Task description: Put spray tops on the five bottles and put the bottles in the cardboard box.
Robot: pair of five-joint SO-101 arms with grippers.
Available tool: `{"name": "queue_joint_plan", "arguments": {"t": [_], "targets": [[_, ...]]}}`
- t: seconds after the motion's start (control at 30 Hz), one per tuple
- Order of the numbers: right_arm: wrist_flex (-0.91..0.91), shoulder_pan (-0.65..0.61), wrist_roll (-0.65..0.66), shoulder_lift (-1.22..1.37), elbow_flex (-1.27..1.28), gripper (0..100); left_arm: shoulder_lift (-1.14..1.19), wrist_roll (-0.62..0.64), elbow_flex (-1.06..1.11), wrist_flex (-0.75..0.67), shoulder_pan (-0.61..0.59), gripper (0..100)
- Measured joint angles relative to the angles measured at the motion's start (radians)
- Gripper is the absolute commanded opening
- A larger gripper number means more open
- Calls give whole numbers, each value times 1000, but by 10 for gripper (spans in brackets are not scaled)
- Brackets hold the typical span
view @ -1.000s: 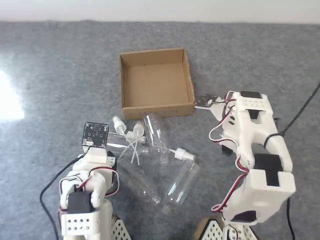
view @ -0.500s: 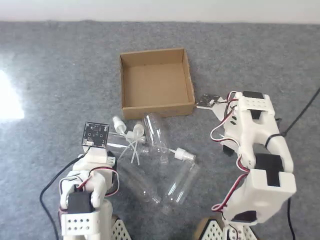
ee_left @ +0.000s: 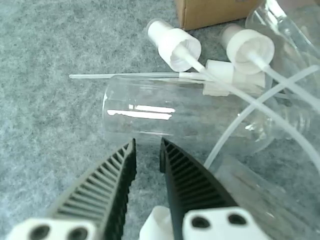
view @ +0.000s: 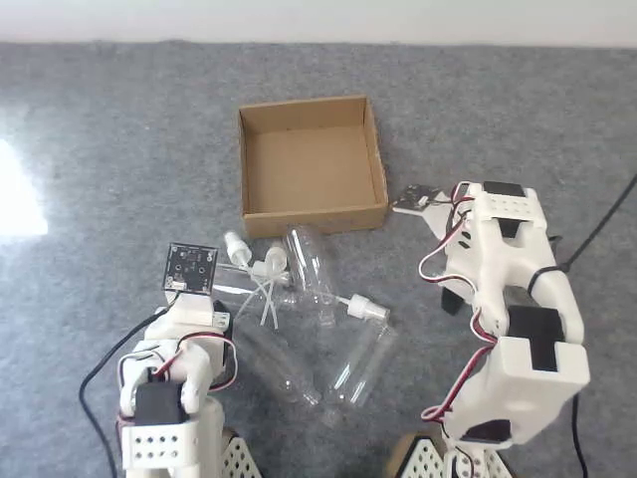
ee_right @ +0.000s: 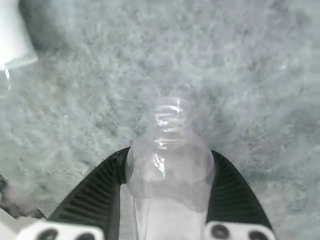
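Grey tabletop (view: pixel 119 149) carried all items.

Right arm (view: pixel 508 299) stood at near right and stretched toward the far side, its end just right of the cardboard box (view: pixel 314 217). Left arm (view: pixel 174 388) stood at near left, its end at the left edge of the bottles.

The cardboard box sat open-topped at far centre, brown floor in plain sight.

Four clear bottles lay on their sides between the arms, nearer than the box:
- far bottle (view: pixel 309 261), just beside the box's near wall
- left bottle (ee_left: pixel 190 115), lying crosswise in front of the left gripper (ee_left: pixel 147 146)
- near bottle (view: pixel 274 363), in the middle of the pile
- right bottle (view: pixel 360 363), slanting toward near centre

Held bottle (ee_right: pixel 170 130) was clamped between the fingers of the right gripper (ee_right: pixel 170 162). Its threaded neck was bare and pointed out past the fingertips, above the tabletop.

The left gripper held nothing. Its jaws were a narrow slit apart, tips close to the left bottle but not touching.

Left spray top (view: pixel 239 249) and middle spray top (view: pixel 271 261) lay side by side near the box's near-left corner, their dip tubes crossing over the left bottle. Right spray top (view: pixel 368 310) lay at the far end of the right bottle; could not tell whether it was screwed on.
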Motion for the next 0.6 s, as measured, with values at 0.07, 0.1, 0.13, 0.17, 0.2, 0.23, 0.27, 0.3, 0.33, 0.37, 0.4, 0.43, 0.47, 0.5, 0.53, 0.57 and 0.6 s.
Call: {"name": "queue_joint_plan", "arguments": {"t": [0.07,0.1,0.13,0.17,0.2,0.23,0.27,0.3,0.33,0.37,0.4,0.43,0.47,0.5,0.53,0.57,0.6], "targets": [[0,0,-55,0,0,112,0,0,0,0,0,73],[0,0,-83,0,-3,111,0,0,0,0,-2,73],[2,-2,-118,0,-9,111,0,0,0,0,-2,73],[3,-6,-153,0,-17,112,0,0,0,0,-2,73],[3,-12,-186,0,-25,112,0,0,0,0,0,73],[3,-23,-218,0,-29,112,0,0,0,0,0,73],[3,-32,-250,0,-32,112,0,0,0,0,0,73],[3,-40,-281,0,-34,113,0,0,0,0,0,73],[3,-51,-311,0,-34,113,0,0,0,0,0,73],[3,-64,-336,0,-34,113,0,0,0,0,0,73],[3,-80,-365,0,-34,113,0,0,0,0,0,73],[3,-95,-393,0,-34,113,0,0,0,0,0,73],[3,-109,-420,0,-35,113,0,0,0,0,0,73],[3,-121,-450,0,-35,113,0,0,0,0,0,73],[3,-133,-477,0,-35,113,0,0,0,0,0,73],[3,-144,-500,0,-35,113,0,0,0,0,0,73],[3,-155,-522,0,-35,113,0,0,0,0,0,73]]}}
